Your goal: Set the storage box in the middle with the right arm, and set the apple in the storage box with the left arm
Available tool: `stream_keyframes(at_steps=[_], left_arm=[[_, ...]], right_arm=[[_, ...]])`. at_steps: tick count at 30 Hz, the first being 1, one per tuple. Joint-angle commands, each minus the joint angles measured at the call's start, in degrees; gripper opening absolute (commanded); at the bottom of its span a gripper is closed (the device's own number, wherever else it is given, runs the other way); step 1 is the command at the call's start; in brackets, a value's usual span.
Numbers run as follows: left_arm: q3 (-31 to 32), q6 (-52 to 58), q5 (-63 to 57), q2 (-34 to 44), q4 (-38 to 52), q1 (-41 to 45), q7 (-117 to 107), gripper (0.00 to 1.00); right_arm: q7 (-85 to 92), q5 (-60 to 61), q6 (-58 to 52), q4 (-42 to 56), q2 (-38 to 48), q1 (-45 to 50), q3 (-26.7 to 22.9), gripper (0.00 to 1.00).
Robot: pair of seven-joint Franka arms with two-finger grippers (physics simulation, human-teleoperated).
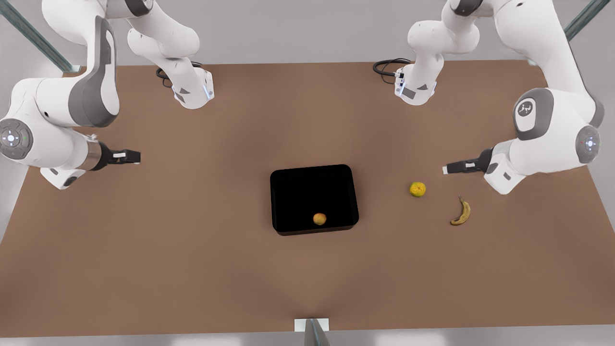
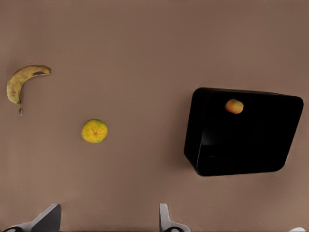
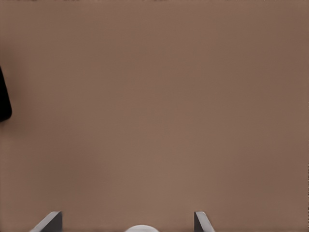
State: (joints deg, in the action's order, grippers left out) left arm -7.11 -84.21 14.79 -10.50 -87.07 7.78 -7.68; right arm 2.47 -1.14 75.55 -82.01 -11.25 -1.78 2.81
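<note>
The glossy black storage box (image 1: pixel 314 199) sits at the middle of the brown table, and a corner of it (image 3: pixel 4 99) also shows in the right wrist view. Inside it, near the wall closest to the front camera, lies the small red-orange apple (image 1: pixel 319 219) (image 2: pixel 234 106). My left gripper (image 1: pixel 444 169) (image 2: pixel 108 224) hovers at the front view's right, open and holding nothing, well clear of the box (image 2: pixel 244 133). At the front view's left my right gripper (image 1: pixel 139 156) (image 3: pixel 126 223) is open too, over bare table, with nothing between its fingers.
A yellow-green bumpy fruit (image 1: pixel 417 189) (image 2: pixel 94 131) and a brown-spotted banana (image 1: pixel 461 212) (image 2: pixel 23 82) lie on the table near my left gripper. Both arm bases (image 1: pixel 192 89) (image 1: pixel 415 89) stand at the far edge. A small mount (image 1: pixel 312 327) sits at the near edge.
</note>
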Motion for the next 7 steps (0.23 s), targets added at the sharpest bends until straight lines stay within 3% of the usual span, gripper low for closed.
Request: stream_keyframes(at_steps=[1, 7], left_arm=[[-0.01, 0.01, -11.97, 1.00, -0.37, 0.04, 0.47, 1.00], [0.08, -0.34, -14.08, 2.85, -1.78, 1.45, 1.97, 1.00]], right_arm=[[-0.01, -0.09, 0.12, -0.08, -0.18, 0.11, 0.00, 1.00], [-0.01, -0.62, 0.48, 0.27, -0.09, -0.06, 0.00, 1.00]])
